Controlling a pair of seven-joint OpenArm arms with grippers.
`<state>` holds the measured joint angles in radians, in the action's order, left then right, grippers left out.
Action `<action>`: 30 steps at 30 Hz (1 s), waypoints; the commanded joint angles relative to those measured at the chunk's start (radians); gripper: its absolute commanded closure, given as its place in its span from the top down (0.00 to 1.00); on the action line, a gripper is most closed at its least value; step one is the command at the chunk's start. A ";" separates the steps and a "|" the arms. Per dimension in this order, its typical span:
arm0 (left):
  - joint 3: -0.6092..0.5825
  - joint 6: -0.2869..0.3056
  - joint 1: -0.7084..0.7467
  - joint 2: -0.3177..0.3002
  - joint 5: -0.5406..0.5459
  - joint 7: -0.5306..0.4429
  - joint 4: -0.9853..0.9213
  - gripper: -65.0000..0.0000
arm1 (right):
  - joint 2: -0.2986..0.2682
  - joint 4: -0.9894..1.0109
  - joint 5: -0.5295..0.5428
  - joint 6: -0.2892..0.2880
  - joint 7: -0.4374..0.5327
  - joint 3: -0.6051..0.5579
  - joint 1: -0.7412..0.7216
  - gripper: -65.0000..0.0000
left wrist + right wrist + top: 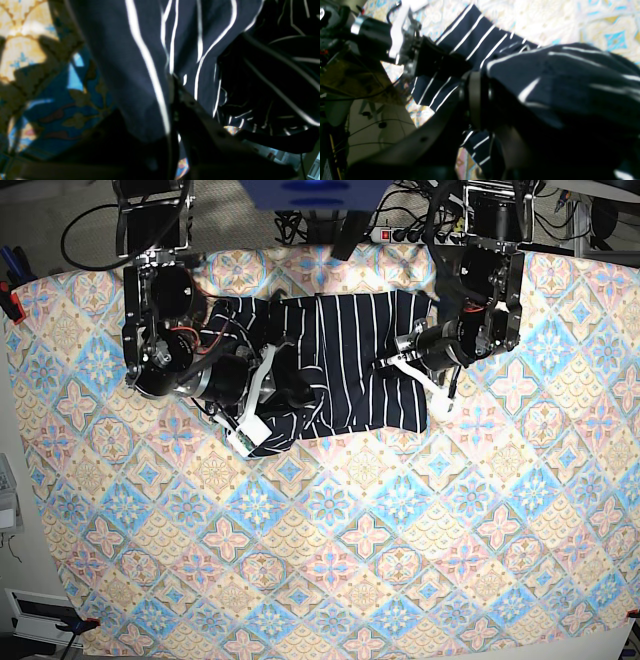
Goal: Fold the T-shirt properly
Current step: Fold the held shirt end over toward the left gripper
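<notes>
The dark navy T-shirt [345,355] with thin white stripes lies bunched at the back middle of the table. My left gripper [388,365] comes in from the right and is shut on the shirt's right part; in the left wrist view its fingers [175,82] pinch lifted cloth [130,62]. My right gripper [300,393] comes in from the left and is shut on a fold of the shirt's left part. In the right wrist view the cloth [557,82] drapes over its finger [475,100], and the other arm [402,37] shows beyond.
The pastel tile-patterned tablecloth [400,530] covers the whole table. Cables and a power strip [400,232] lie behind the back edge. A red clamp [12,305] holds the cloth at the left edge. Both arm bases stand at the back.
</notes>
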<state>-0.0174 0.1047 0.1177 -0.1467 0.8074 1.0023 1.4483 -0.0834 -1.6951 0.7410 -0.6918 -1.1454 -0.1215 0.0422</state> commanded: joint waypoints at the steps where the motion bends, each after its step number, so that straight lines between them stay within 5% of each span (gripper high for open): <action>1: 0.003 0.008 0.001 -0.003 0.017 -0.004 0.019 0.16 | 0.000 -0.016 0.027 -0.006 0.021 0.003 -0.012 0.01; 18: 0.061 0.011 0.087 -0.052 0.022 -0.004 0.079 0.61 | 0.000 -0.023 0.021 -0.006 0.018 -0.089 -0.044 0.01; 30: 0.199 0.011 0.135 -0.089 0.022 -0.004 0.111 0.63 | 0.009 0.025 -0.208 -0.006 0.025 -0.409 -0.181 0.01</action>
<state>0.1802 0.1089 0.2615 -0.2302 0.8146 1.0058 1.5410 -0.0750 -1.6581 0.5262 -0.6960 -1.1374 -0.5354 -0.1188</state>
